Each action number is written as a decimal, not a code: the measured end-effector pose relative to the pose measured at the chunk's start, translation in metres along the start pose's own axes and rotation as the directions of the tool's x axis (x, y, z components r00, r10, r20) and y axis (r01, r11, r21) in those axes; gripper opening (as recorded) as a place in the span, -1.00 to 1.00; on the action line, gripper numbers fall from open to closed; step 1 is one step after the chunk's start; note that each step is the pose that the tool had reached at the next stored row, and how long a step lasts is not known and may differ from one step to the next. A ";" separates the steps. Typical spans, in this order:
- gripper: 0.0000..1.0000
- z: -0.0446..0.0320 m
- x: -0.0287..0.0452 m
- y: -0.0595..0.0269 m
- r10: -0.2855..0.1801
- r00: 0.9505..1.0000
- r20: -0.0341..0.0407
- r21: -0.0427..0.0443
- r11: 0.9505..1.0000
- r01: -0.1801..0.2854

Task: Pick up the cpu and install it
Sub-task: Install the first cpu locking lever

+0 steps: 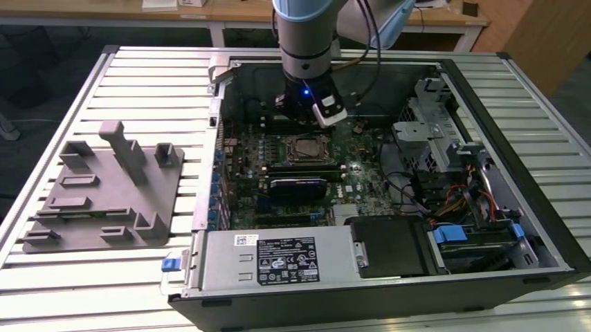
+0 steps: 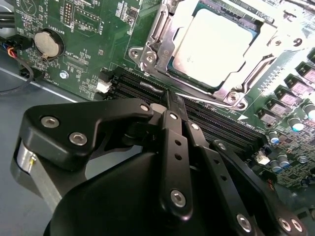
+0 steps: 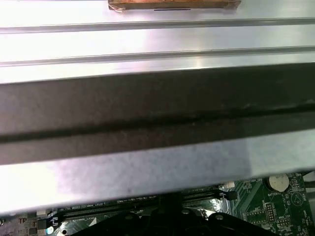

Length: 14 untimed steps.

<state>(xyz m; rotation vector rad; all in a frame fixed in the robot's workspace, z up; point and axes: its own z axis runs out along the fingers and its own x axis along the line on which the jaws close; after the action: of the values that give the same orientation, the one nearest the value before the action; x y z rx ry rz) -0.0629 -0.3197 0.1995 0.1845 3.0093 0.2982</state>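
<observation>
The small square silvery-grey cpu (image 2: 212,45) lies seated in the metal socket frame (image 2: 158,35) of the green motherboard (image 2: 86,44). The black end effector (image 2: 170,105), fingers pressed together and empty, hovers just beside it above the black memory slots (image 2: 216,125). In the exterior view, the grey plastic fixture tray (image 1: 102,200) sits on the slatted bench (image 1: 120,290), left of the open computer case (image 1: 517,173).

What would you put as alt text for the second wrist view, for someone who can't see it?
The black claw, its fingers pressed together and holding nothing, sits just above the memory slots of a green motherboard. Beyond it the silvery cpu lies in its metal socket frame. A round coin battery sits on the board off to one side.
</observation>
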 end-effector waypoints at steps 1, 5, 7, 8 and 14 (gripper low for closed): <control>-0.79 0.0004 0.0000 0.0000 0.003 1.000 0.001 0.000 1.000 -0.003; -0.79 0.0013 0.0002 -0.0001 0.021 1.000 0.004 0.002 1.000 -0.021; -0.79 0.0019 0.0002 -0.0002 0.025 1.000 0.005 0.003 1.000 -0.025; -0.79 0.0021 0.0002 -0.0002 0.027 1.000 0.006 0.003 1.000 -0.027; -0.79 0.0038 0.0004 -0.0005 0.040 0.999 0.009 0.008 0.999 -0.040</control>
<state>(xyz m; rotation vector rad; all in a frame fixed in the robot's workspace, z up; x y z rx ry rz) -0.0629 -0.3195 0.1957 0.2459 3.0014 0.2880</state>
